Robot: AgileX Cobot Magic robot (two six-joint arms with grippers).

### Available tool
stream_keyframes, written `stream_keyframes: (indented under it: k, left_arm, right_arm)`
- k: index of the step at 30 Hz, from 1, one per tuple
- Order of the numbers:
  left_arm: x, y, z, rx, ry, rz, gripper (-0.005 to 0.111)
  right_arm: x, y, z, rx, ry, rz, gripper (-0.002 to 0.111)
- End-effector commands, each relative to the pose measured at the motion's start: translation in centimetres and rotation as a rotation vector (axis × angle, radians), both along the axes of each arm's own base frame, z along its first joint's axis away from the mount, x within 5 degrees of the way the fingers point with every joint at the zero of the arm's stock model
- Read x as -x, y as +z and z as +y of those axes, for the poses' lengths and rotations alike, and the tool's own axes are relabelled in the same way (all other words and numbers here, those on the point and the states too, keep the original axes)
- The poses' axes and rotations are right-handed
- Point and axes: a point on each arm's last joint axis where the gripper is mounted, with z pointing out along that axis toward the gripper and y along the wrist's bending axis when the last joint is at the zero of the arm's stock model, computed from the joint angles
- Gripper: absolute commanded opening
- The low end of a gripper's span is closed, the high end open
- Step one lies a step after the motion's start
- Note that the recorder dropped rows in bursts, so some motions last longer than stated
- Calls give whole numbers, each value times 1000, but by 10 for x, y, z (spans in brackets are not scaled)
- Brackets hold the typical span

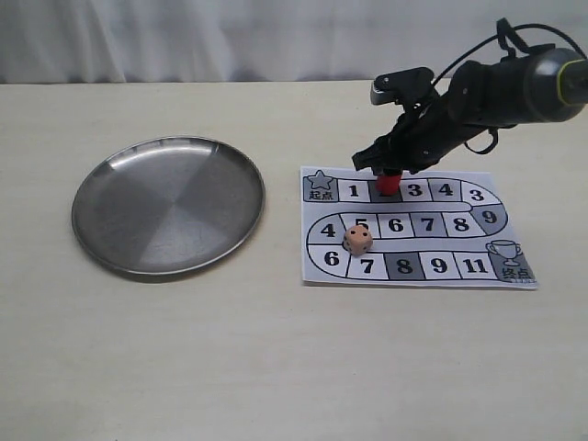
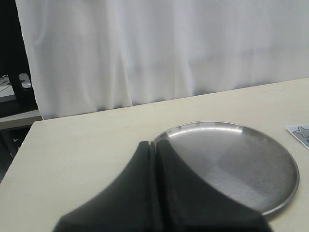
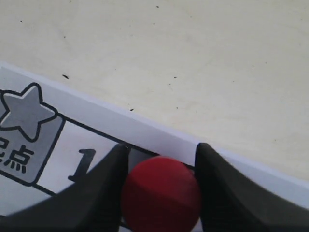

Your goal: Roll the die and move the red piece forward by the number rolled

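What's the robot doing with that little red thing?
It's playing a board game. The right gripper grips the red piece at the dark square between 1 and 3 on the paper board. The die lies on the board beside square 5. The left gripper is shut, near the metal plate.

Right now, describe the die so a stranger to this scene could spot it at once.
Right of the steel plate lies a paper board with numbered squares. Near its left bend, between squares 5 and 7, sits the die. It is the only pale cube with dark pips; the red piece nearby is a cylinder.
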Motion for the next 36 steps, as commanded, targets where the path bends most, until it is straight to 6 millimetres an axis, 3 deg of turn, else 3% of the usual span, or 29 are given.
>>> stream_keyframes:
  k: [1,5,7,8,9,10,11,12,13,14,18,19,22,24,29,36]
  left_arm:
    - [0,0,-1,1,-10,-9,0]
    - [0,0,-1,1,-10,-9,0]
    - [0,0,-1,1,-10,-9,0]
    - [0,0,-1,1,-10,-9,0]
    - [0,0,-1,1,-10,-9,0]
    - [0,0,-1,1,-10,-9,0]
    - [0,0,-1,1,-10,-9,0]
    - [0,0,-1,1,-10,-9,0]
    - [0,0,-1,1,-10,-9,0]
    - [0,0,-1,1,-10,-9,0]
    - [0,0,-1,1,-10,-9,0]
    - [0,0,-1,1,-10,-9,0]
    - [0,0,-1,1,-10,-9,0]
    - [0,0,-1,1,-10,-9,0]
    - [0,0,-1,1,-10,-9,0]
    - [0,0,-1,1,-10,-9,0]
  right_arm:
    - [9,-14,0,12,16,106,5]
    - [9,-14,0,12,16,108,10]
    - [9,-14,0,12,16,108,31]
    - [8,-14,0,11,12,102,46]
    - [7,-11,0,4,3,98,53]
    - [5,-1,1,7,18,79,67]
    - [3,5,1,4,18,66,69]
    - [0,28,1,-7,20,20,70]
    - [-1,43,1,-13,21,-10,69]
    - [1,72,1,-25,22,-74,60]
    - [32,169,-4,-63,29,-276,9]
    - [46,192,-7,-73,26,-338,5]
    - [92,229,-18,-90,9,-505,5]
    - [127,239,-26,-100,-7,-594,5]
    - [194,226,-42,-174,-92,-708,5]
    - [276,180,-58,-195,-113,-740,5]
